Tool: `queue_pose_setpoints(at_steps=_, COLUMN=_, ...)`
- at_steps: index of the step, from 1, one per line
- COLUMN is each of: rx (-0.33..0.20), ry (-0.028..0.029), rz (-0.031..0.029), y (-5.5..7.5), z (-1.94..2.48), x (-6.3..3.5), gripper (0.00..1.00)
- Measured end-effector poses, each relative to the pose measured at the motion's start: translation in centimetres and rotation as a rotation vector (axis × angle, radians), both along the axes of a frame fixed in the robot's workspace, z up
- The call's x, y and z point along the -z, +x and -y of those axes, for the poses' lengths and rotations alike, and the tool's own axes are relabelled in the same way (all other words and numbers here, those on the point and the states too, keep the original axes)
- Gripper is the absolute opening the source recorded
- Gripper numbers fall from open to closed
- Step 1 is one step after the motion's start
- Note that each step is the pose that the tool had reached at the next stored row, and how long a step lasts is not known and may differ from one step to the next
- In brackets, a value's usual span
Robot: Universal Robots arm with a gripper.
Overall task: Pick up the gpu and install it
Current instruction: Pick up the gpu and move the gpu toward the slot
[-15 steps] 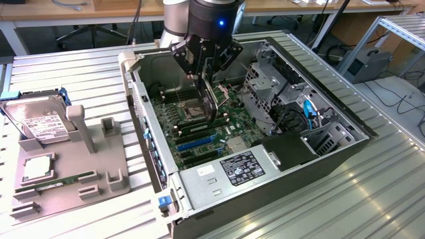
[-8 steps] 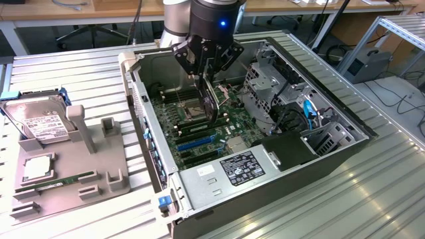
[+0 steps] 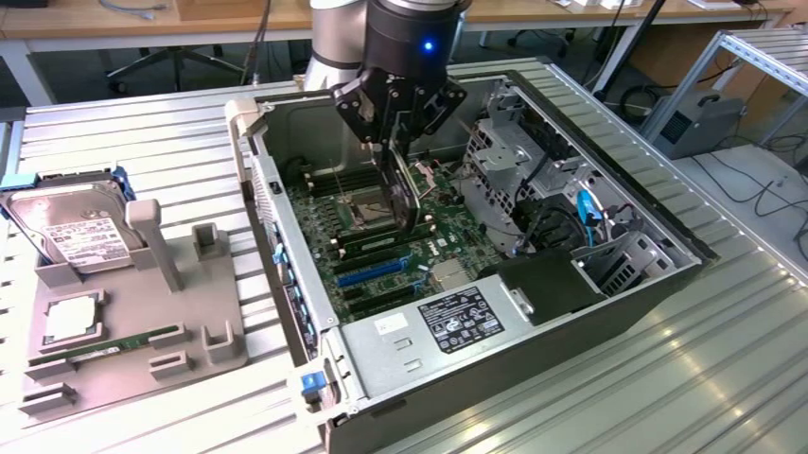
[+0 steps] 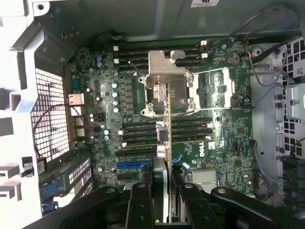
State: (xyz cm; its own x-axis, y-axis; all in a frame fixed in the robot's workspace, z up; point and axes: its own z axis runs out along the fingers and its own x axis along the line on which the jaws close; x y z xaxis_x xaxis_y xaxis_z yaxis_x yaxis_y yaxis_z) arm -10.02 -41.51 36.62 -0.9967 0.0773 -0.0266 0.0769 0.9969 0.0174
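Observation:
My gripper [image 3: 394, 132] hangs inside the open computer case [image 3: 272, 180], shut on the gpu [image 3: 403, 194]. The gpu is a thin dark card held upright and edge-on, its lower end just above the motherboard [image 3: 378, 255] near the CPU socket [image 3: 370, 210]. In the wrist view the gpu [image 4: 168, 129] runs as a narrow strip from between the black fingers [image 4: 142, 202] out over the socket [image 4: 167, 88] and the memory slots. The blue expansion slot [image 4: 133, 167] lies beside the card, near the case's rear wall.
A grey holder [image 3: 127, 322] on the exterior view's left carries a silver hard drive [image 3: 76, 232], a green RAM stick [image 3: 108, 345] and a CPU [image 3: 70, 317]. The drive cage [image 3: 518, 161], cables [image 3: 584, 213] and labelled power supply [image 3: 461, 322] crowd the case's right and near sides.

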Motion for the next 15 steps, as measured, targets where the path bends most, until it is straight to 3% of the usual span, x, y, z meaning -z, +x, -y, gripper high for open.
queue_pose_setpoints(at_steps=15, rx=0.0, ry=0.0, rz=0.0, y=0.66, z=0.0, x=0.27, gripper=0.27)
